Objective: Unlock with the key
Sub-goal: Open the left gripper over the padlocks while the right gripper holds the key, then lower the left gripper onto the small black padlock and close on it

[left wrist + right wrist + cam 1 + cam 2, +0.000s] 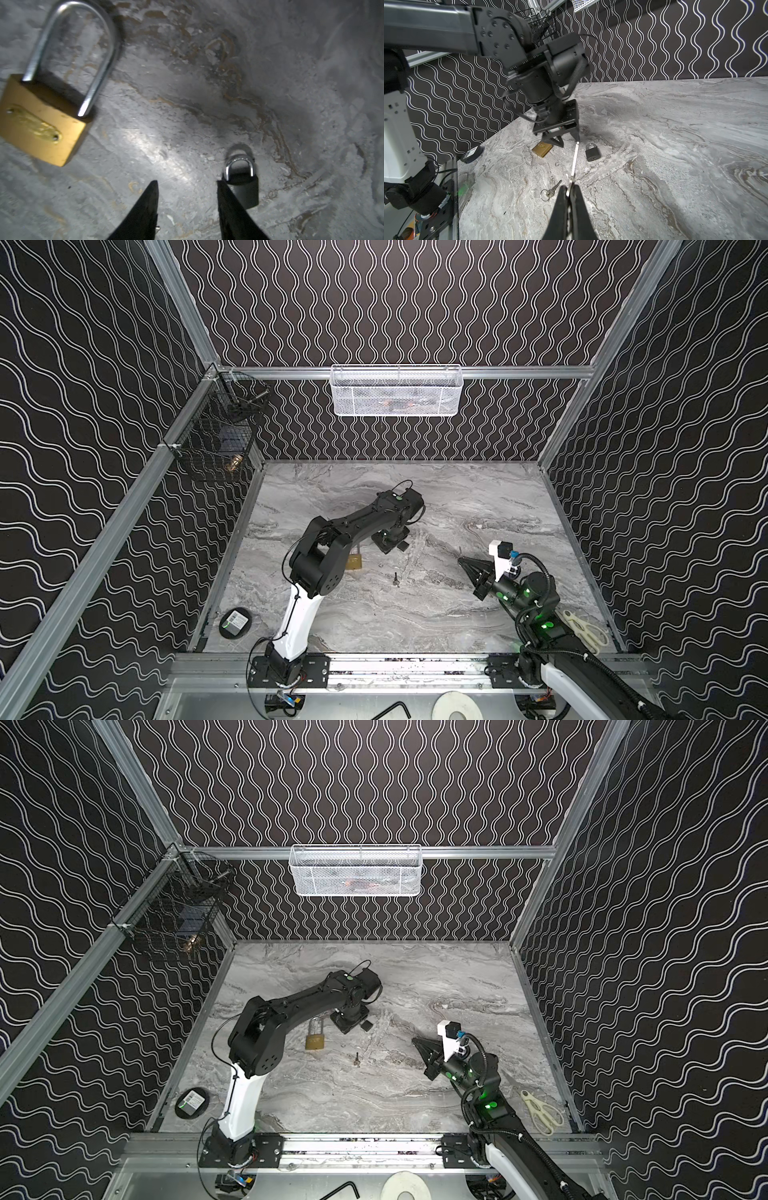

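While the partly spread left end effector (186, 182) hangs beside the black padlock (244, 191), the key (552, 190) is held in the closed right end effector (569, 187), blade pointing away.

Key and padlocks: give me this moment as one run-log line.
left gripper: open, empty, near black padlock | right gripper: shut | key: held in right gripper | brass padlock: on table

Beside one black fingertip of the left gripper (187, 182) lies a black padlock (246, 193) with a chrome shackle; off the other, a brass-gold padlock (39, 124) — both on the grey-veined marble table (207, 104). The black right gripper (569, 187) pinches a key; the walls (395, 302) are black with white wavy lines.
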{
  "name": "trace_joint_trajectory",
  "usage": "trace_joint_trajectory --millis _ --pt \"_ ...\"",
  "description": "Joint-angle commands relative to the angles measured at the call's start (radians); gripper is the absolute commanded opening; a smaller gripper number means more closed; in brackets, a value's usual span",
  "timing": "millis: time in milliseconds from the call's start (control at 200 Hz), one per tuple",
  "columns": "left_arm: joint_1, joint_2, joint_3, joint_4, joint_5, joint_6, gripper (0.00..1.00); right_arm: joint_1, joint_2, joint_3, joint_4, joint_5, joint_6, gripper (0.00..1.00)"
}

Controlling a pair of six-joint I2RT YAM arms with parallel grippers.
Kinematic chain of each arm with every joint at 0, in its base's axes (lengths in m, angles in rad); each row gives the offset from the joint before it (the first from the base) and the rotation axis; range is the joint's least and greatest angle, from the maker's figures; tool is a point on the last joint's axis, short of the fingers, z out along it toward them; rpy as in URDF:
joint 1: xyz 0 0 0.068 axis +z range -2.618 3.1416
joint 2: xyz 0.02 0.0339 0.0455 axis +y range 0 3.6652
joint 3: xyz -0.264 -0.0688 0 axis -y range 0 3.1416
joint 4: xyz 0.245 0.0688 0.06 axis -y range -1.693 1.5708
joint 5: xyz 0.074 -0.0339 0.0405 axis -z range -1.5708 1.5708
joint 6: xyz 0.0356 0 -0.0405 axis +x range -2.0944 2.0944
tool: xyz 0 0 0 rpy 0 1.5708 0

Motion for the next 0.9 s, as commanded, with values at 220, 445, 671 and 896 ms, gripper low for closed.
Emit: trace_joint_trajectory --millis 220,445,671,896 --pt "-0.034 0.059 0.057 0.034 0.047 -0.001 0.51 0.001 0.012 0.003 0.041 -0.007 -0.002 0.0" --pt "-0.029 0.077 0.047 0.059 0.087 -0.028 0.51 0.003 0.015 0.002 0.045 -0.014 0.0 0.0" --pt "-0.031 0.1 0.111 0.033 0.058 -0.014 0.51 0.002 0.01 0.004 0.037 -0.015 -0.002 0.0" --pt "-0.022 0.105 0.137 0.009 0.057 0.027 0.52 0.002 0.013 0.006 0.039 -0.018 -0.002 0.0"
